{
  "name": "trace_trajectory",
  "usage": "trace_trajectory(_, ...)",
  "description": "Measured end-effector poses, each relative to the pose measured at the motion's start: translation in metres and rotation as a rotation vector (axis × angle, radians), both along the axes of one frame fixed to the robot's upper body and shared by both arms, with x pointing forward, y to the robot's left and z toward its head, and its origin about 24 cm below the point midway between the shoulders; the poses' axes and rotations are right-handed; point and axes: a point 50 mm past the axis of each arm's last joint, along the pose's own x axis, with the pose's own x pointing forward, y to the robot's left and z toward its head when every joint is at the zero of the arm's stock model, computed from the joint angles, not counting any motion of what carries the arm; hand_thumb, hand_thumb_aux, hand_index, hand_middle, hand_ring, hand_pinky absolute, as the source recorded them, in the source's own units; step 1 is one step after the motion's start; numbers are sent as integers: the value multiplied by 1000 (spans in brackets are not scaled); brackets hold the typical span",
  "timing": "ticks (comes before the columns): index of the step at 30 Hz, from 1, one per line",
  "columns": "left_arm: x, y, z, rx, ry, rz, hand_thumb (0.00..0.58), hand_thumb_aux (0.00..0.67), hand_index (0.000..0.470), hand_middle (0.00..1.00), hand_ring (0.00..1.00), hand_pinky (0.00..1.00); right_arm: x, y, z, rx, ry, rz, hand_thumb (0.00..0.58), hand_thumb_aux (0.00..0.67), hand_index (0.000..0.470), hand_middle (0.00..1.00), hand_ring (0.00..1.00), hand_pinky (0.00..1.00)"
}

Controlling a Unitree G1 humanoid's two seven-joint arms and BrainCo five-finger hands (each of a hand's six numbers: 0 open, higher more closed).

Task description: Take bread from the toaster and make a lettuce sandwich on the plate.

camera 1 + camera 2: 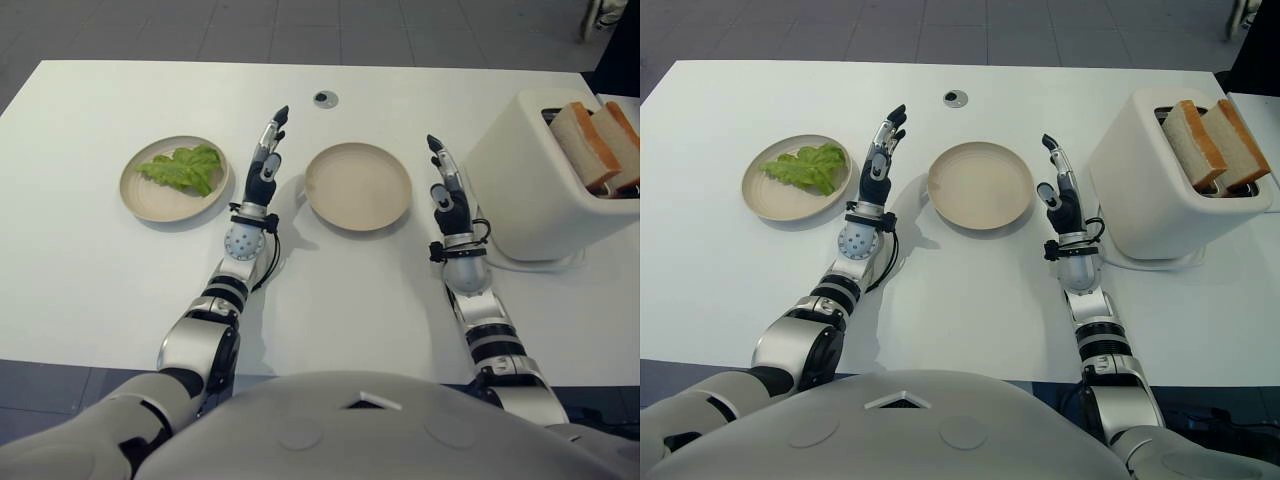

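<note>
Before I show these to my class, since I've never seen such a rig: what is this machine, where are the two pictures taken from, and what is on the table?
This is a humanoid robot with two arms ending in fingered hands. Both pictures come from a stereo camera on its head, looking down at a white table, so they show one scene from slightly different spots. Its left hand and right hand are open and hold nothing. Between them lies an empty plate. Further left, a second plate carries a lettuce leaf. At the right stands a toaster with two bread slices sticking out.
</note>
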Motion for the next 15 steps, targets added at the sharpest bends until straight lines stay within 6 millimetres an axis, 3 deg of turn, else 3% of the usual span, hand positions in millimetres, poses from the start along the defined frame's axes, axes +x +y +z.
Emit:
trace_trajectory(8, 2, 8, -2, -54, 34, 1, 0, 0, 0, 0, 0, 0, 3, -1, 2, 220, 39, 34, 0, 0, 0, 0, 0, 0)
trace_trajectory(15, 2, 9, -3, -62, 44, -27, 0, 0, 0, 0, 0, 0, 3, -2, 6, 238, 33, 53, 0, 0, 0, 0, 0, 0)
